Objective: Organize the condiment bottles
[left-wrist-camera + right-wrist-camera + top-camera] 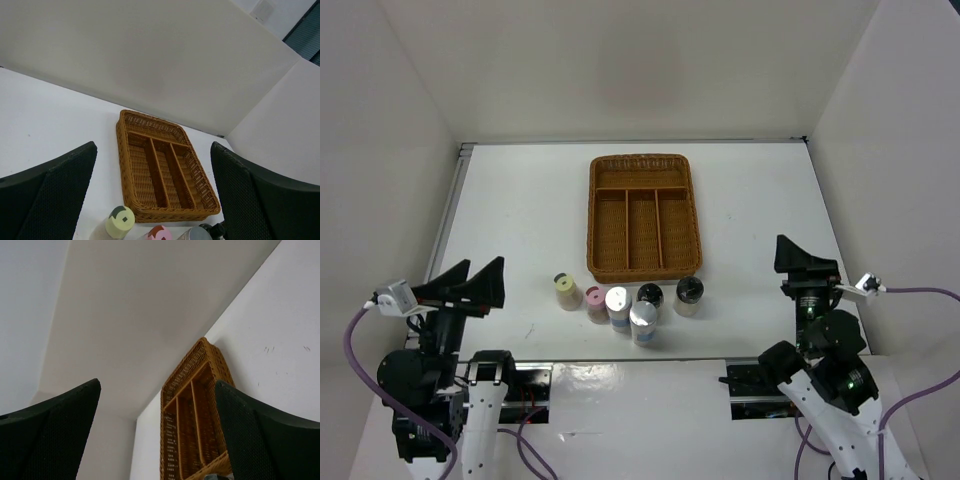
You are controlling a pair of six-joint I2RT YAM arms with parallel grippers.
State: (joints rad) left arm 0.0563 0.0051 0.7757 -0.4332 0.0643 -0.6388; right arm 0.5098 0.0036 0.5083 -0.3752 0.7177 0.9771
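Observation:
Six small shaker jars stand upright on the table just in front of the wicker tray [640, 272]: pale yellow cap [565, 289], pink cap [596, 300], white cap [618, 304], silver cap [643, 320], and two black caps [650, 296] [689, 293]. The left wrist view shows the yellow [120, 220], pink [159, 233] and silver [195, 234] ones at its bottom edge. My left gripper [470, 283] is open and empty, left of the jars. My right gripper [802, 258] is open and empty, to their right.
The brown wicker tray has three long compartments and one cross compartment at the far end, all empty; it also shows in the left wrist view [126, 165] and the right wrist view [200, 385]. White walls enclose the table on three sides.

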